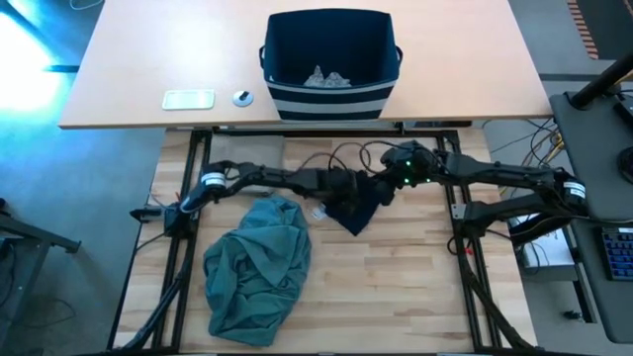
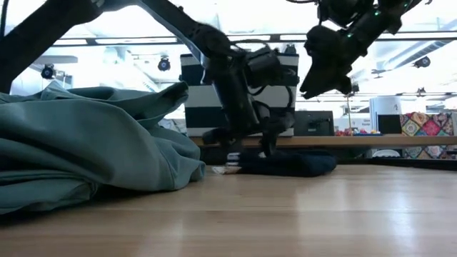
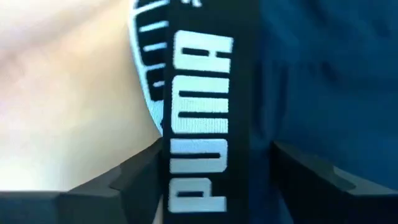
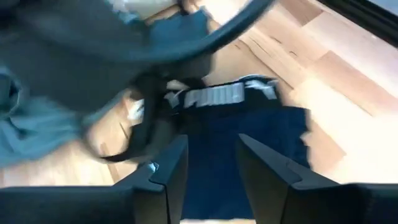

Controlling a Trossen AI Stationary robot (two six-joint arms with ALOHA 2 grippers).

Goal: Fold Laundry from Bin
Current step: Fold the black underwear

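Note:
A navy garment [image 1: 354, 213] lies flat on the wooden table, its black waistband with white lettering [image 3: 205, 93] facing up. My left gripper [image 3: 214, 149] is open and low over it, pointing steeply down, one finger on each side of the waistband. My right gripper [image 4: 212, 140] hangs open above the garment's far right side [image 2: 308, 89] with nothing between its fingers. A large teal-green garment [image 1: 259, 267] lies heaped at the near left. The navy striped bin [image 1: 329, 99] stands on the far table with small grey pieces [image 1: 326, 77] inside. My left gripper has its two fingers [image 3: 134, 180] on either side of the lettered waistband, coming from above and lying across it. I cannot tell whether they touch the cloth. The garment lies flat on the table.
A white flat device [image 1: 188, 99] and a small round object [image 1: 242, 97] lie on the far table left of the bin. Loose cables [image 1: 341, 156] run between the arms. Bare wood [image 1: 396, 287] lies to the right of the teal heap.

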